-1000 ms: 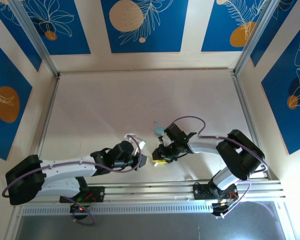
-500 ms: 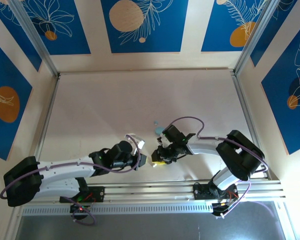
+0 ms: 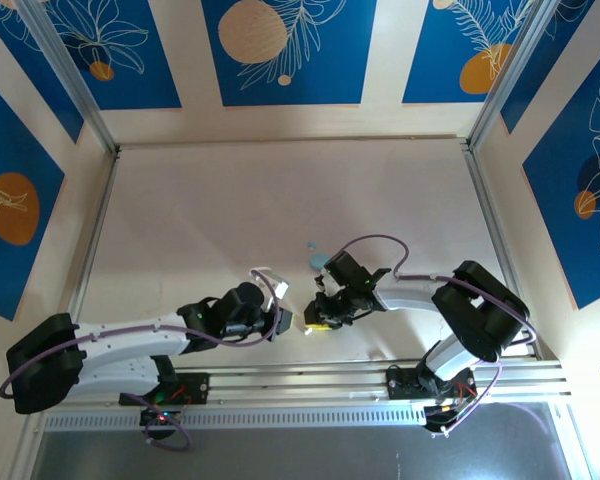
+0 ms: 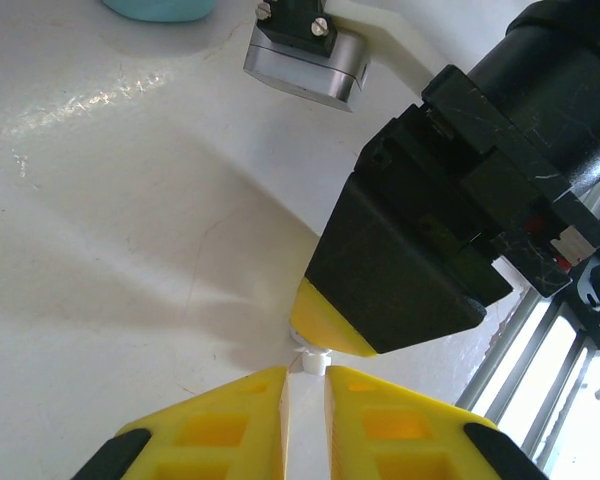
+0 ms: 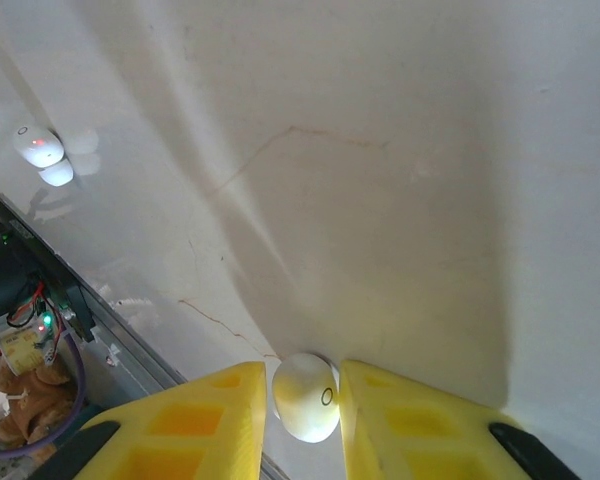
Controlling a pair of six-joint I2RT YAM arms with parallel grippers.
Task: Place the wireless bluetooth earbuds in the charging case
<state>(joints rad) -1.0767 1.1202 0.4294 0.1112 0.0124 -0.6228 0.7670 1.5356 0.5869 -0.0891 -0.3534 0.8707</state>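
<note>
A white earbud (image 5: 305,400) sits between the yellow fingers of my right gripper (image 5: 302,364), which has closed in on its round body. In the left wrist view the same earbud's small stub (image 4: 313,360) pokes out at the tips of my right gripper, beyond my left gripper's fingers, which stand a narrow slit apart. From above, the left gripper (image 3: 288,322) and right gripper (image 3: 315,322) meet tip to tip near the table's front. A pale blue charging case (image 3: 320,261) lies just behind them, its edge (image 4: 160,8) also in the left wrist view. A tiny blue earbud (image 3: 311,243) lies beyond the case.
Two small white buds, one with a red light (image 5: 38,146) and one beside it (image 5: 56,175), lie near the front rail (image 3: 380,378). The rail (image 4: 540,380) runs close in front of both grippers. Metal posts and patterned walls (image 3: 280,50) edge the table.
My right gripper's fingers have narrowed onto the white earbud and the right arm has crept slightly left. The left gripper has kept its place and its narrow slit.
</note>
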